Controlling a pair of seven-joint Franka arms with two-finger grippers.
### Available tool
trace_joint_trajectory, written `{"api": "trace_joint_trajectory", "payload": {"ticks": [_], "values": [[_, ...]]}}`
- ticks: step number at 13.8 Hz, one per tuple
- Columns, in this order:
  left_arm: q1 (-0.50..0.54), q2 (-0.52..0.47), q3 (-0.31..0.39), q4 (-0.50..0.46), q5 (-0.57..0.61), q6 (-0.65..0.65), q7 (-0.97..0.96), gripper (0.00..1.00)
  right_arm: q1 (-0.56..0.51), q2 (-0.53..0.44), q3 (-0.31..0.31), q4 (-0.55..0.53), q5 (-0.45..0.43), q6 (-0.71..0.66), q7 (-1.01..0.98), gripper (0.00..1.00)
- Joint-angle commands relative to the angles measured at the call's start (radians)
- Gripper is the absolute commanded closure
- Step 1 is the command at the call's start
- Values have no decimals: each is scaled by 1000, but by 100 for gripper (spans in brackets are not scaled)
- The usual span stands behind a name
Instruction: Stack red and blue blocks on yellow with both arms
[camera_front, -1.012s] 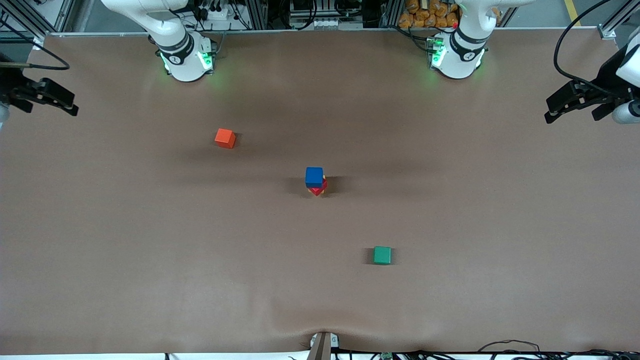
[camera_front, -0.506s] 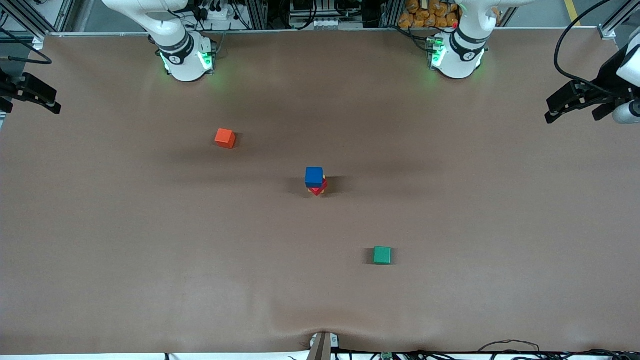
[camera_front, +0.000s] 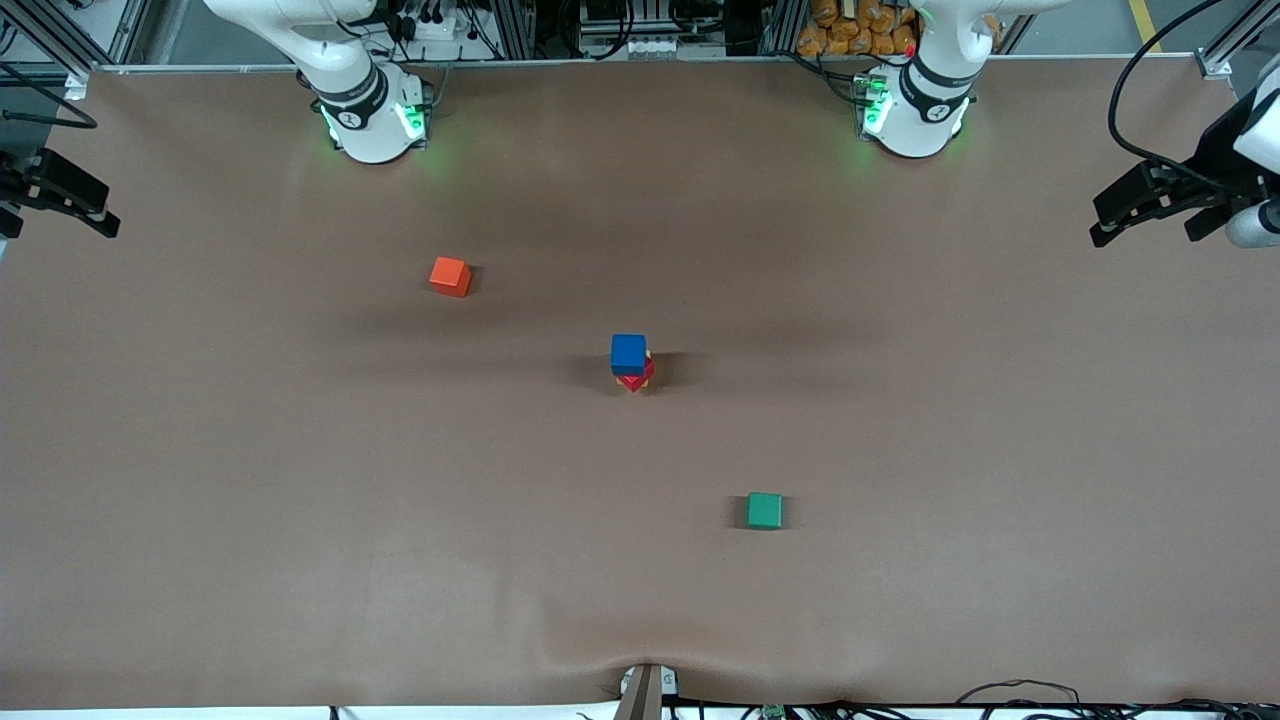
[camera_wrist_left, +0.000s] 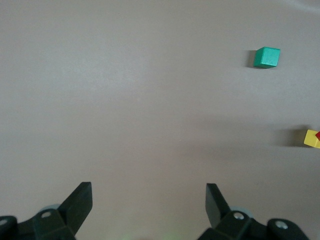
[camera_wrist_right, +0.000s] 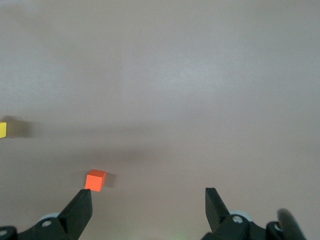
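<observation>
In the middle of the table stands a stack. The blue block (camera_front: 628, 353) is on top and the red block (camera_front: 636, 379) sits turned beneath it. The yellow cube (camera_wrist_left: 312, 138) is at the bottom; it shows at the rim of the left wrist view, under a red corner (camera_wrist_left: 318, 134), and at the rim of the right wrist view (camera_wrist_right: 2, 129). My left gripper (camera_front: 1140, 232) hangs open and empty over the left arm's end of the table. My right gripper (camera_front: 60, 225) hangs open and empty over the right arm's end. Both are well away from the stack.
An orange-red cube (camera_front: 450, 276) lies farther from the front camera than the stack, toward the right arm's end. A green cube (camera_front: 764, 510) lies nearer to the front camera, toward the left arm's end. The two arm bases (camera_front: 372, 115) (camera_front: 912, 110) stand along the table's back edge.
My right gripper has drawn outward toward the right arm's end of the table and now sits partly off the front view's rim. The left gripper and the stack have not moved.
</observation>
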Motion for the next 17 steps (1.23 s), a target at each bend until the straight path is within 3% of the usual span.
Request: {"api": "trace_joint_trajectory", "payload": {"ticks": [1,13,17], "values": [[-5,-7,4,3,19,3,13,0,-5,14,5,29,19,-6,0,0],[-7,-7,4,6,21,-1,8,0,4,35,5,57,4,-24,-9,0],[-10,-1,-2,39,21,-59,7,0,5,35,5,57,4,-26,-8,0]]}}
